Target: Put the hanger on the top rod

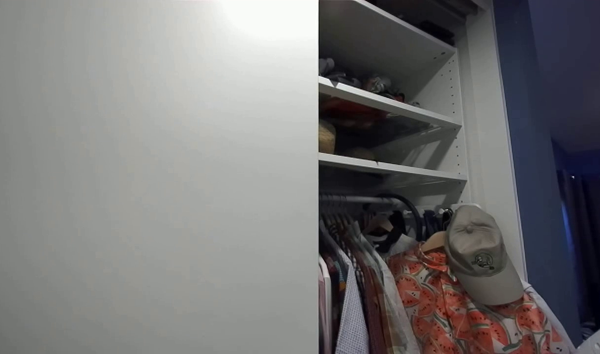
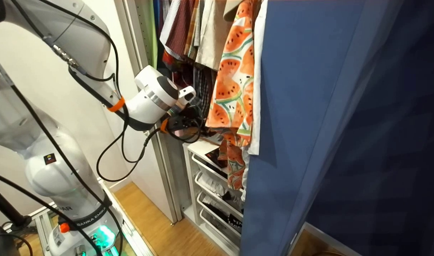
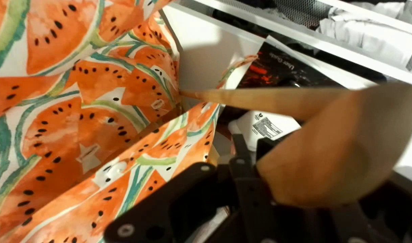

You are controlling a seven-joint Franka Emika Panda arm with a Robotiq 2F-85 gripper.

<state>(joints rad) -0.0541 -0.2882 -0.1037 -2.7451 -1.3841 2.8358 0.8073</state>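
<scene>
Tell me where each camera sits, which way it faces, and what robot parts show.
Exterior view: high, looking down on the arm, base and shirt.
Exterior view: below the shelves, looking up at them past a white panel; no arm for certain.
Wrist view: on the arm, facing down past the pincer and hanger at a booklet.
Both exterior views share the shirt.

Around the watermelon shirt [image 1: 457,314], things covered and cropped.
Both exterior views crop the shirt, which covers most of its hanger [image 1: 433,242]; a cap [image 1: 479,255] over it hides the hanger's top. Left of the shirt, a white panel [image 1: 152,177] cuts off the rod [image 1: 368,199]. In the wrist view, right of the shirt, a blurred wooden piece [image 3: 344,155] covers part of the gripper [image 3: 253,145], leaving its grip unclear.
</scene>
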